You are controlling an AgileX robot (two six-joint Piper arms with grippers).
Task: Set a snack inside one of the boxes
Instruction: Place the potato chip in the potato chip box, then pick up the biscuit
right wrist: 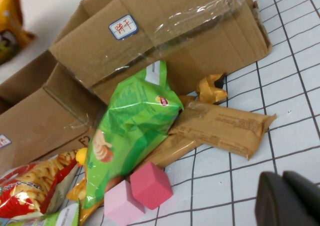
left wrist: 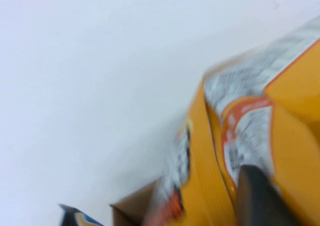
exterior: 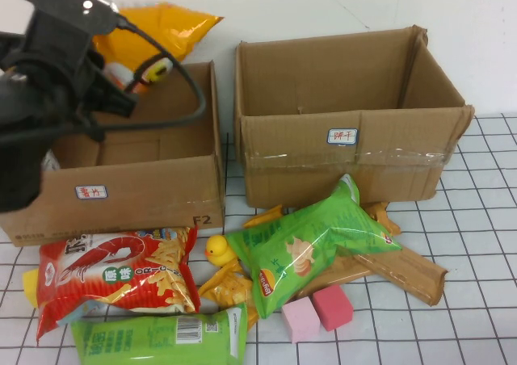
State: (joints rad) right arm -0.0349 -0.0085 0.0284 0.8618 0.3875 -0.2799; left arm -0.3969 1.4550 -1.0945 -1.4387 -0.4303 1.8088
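Note:
My left gripper (exterior: 123, 73) is raised over the back of the left cardboard box (exterior: 137, 191) and is opening around an orange snack bag (exterior: 166, 24), which hangs above the box's rear edge. In the left wrist view one dark finger (left wrist: 256, 196) presses on the orange bag (left wrist: 295, 151), and a corner of the box (left wrist: 131, 211) shows below. The right cardboard box (exterior: 347, 151) stands open beside it. My right gripper (right wrist: 289, 200) is out of the high view; it hovers low over the gridded table, its fingers together and empty.
In front of the boxes lie a green chips bag (exterior: 311, 240), a red shrimp-crisp bag (exterior: 113, 276), a green packet (exterior: 161, 337), a brown packet (exterior: 404, 268), two pink cubes (exterior: 319, 312) and a yellow duck (exterior: 216, 249).

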